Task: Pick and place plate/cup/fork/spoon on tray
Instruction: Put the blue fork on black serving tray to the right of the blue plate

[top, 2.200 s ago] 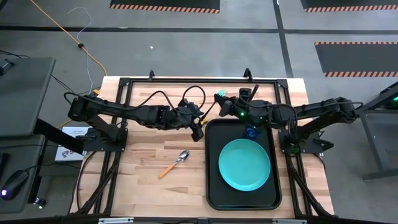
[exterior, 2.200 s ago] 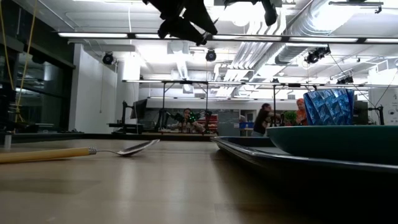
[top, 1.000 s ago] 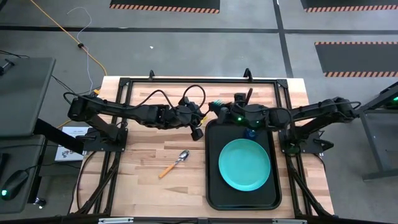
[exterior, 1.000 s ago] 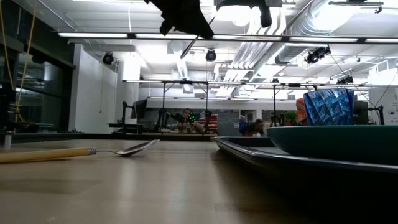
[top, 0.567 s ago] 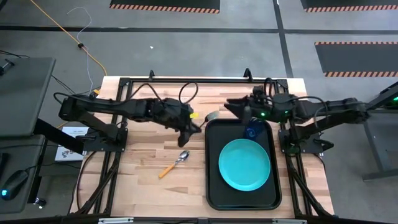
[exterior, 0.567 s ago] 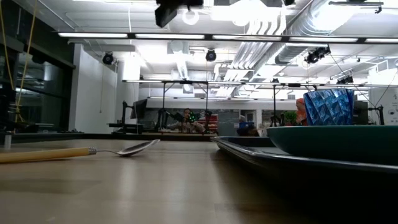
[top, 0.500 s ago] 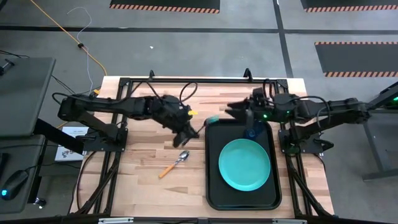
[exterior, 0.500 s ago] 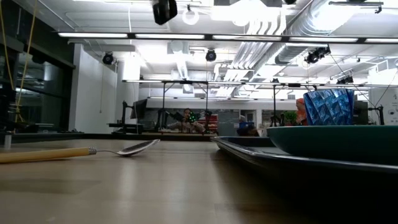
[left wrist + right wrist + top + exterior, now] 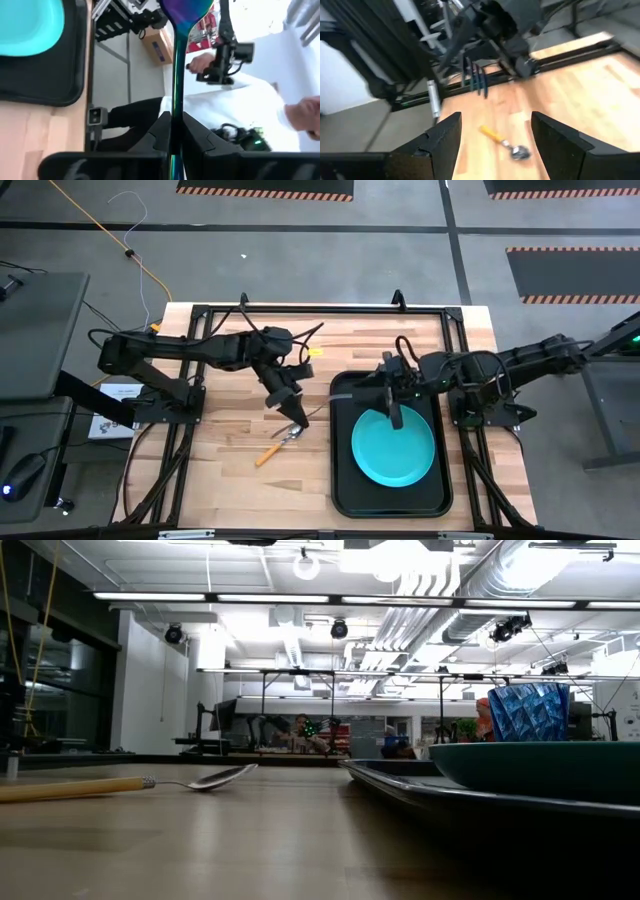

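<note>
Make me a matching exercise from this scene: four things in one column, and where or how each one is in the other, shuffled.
Things:
1. plate
2. spoon
3. fork
4. right gripper

Places or states:
A. clamped in the left gripper
B. open, above the tray
C. lying on the tray
D. lying on the bare wooden table

Pairs: 1-C, 2-D, 3-A, 4-B
</note>
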You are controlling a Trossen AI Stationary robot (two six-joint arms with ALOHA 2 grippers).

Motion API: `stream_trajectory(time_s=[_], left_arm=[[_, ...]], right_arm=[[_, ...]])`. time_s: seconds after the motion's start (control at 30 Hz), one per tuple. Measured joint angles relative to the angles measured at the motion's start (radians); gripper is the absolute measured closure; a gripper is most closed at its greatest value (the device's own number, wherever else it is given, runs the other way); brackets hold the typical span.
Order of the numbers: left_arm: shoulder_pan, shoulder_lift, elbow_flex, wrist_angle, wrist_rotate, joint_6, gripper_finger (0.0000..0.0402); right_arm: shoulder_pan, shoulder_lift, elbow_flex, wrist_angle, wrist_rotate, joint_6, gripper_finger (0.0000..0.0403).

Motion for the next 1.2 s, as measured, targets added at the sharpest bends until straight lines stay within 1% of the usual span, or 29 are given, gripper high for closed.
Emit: stream_trajectory(time_s=[0.1, 0.2, 0.33, 0.4, 0.47, 0.7, 0.8, 0.93, 1.2], left_arm=[[0.000, 0.015, -0.006, 0.001, -0.015, -0.041, 0.0392], [0.000, 0.042, -0.003, 0.049, -0.040, -0.078, 0.0392], [0.004, 0.075, -0.003, 0.116, -0.038, -0.135, 0.0392], [0.004, 0.086, -0.005, 0.143, -0.037, -0.164, 0.0392], [0.004, 0.096, -0.003, 0.174, -0.039, -0.179, 0.0392], [0.022, 0.097, -0.004, 0.175, -0.069, -0.182, 0.0392], [0.027, 0.097, -0.004, 0.186, -0.072, -0.182, 0.0392], [0.026, 0.109, -0.003, 0.211, -0.076, -0.184, 0.0392], [0.026, 0.119, -0.003, 0.221, -0.076, -0.189, 0.0392]], right_arm=[[0.018, 0.000, 0.000, 0.005, 0.066, -0.057, 0.0171], [0.042, -0.001, 0.000, 0.004, 0.118, -0.121, 0.0171], [0.062, -0.002, 0.000, -0.031, 0.206, -0.205, 0.0171], [0.065, -0.001, -0.001, -0.040, 0.248, -0.217, 0.0171], [0.065, -0.001, -0.001, -0.042, 0.253, -0.232, 0.0171], [0.065, -0.001, -0.001, -0.062, 0.245, -0.278, 0.0171], [0.065, -0.001, -0.001, -0.065, 0.258, -0.297, 0.0175], [0.065, 0.006, -0.001, -0.068, 0.269, -0.320, 0.0207], [0.065, 0.013, -0.001, -0.058, 0.269, -0.322, 0.0321]])
